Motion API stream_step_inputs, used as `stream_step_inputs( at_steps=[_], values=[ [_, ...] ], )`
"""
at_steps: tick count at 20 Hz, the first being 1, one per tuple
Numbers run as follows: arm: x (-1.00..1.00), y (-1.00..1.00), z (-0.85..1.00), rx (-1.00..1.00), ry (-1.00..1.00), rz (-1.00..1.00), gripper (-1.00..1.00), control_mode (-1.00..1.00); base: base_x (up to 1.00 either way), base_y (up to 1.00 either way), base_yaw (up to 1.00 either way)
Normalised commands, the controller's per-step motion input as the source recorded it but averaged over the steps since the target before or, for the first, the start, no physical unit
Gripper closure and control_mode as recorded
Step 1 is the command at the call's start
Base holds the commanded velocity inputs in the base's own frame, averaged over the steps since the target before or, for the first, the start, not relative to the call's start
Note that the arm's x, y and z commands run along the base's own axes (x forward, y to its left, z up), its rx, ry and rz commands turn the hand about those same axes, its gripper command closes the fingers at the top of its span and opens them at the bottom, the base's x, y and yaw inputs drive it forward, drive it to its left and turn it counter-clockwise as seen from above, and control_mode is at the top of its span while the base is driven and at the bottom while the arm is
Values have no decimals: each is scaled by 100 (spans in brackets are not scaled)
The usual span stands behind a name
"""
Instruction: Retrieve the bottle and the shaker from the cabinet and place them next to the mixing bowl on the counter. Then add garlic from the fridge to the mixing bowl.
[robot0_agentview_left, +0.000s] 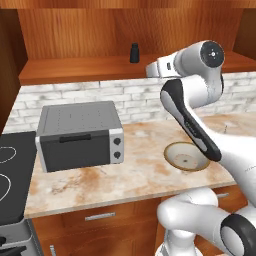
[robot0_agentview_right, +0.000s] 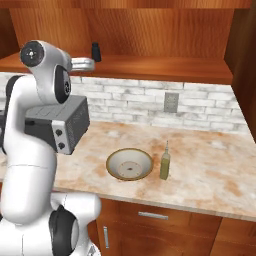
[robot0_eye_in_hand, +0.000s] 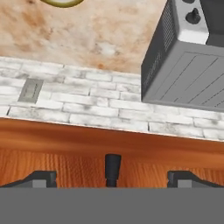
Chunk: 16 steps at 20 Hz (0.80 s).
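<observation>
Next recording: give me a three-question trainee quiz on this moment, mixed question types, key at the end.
1. True or false: the bottle already stands on the counter beside the mixing bowl.
2. Where is the shaker? A) on the cabinet shelf B) inside the bowl C) on top of the toaster oven
3. Fill in: the gripper has its fingers spread ____, with the shaker ahead of them.

Key: 1 true; 2 A; 3 open.

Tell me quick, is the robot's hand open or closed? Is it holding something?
Gripper: jaws open wide and holding nothing; the shaker stands ahead of them on the cabinet shelf, not gripped.
</observation>
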Motion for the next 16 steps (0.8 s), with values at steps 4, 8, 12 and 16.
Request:
stream_step_inputs(
  at_steps=[4, 8, 12, 16],
  values=[
    [69, -3, 0, 1, 3, -2, -100, -100, 0, 0, 0],
    [73, 0, 1, 6, 2, 0, -100, -100, 0, 0, 0],
    [70, 0, 1, 6, 12, 0, -100, -100, 0, 0, 0],
    [78, 18, 4, -1, 13, 0, -100, -100, 0, 0, 0]
  ],
)
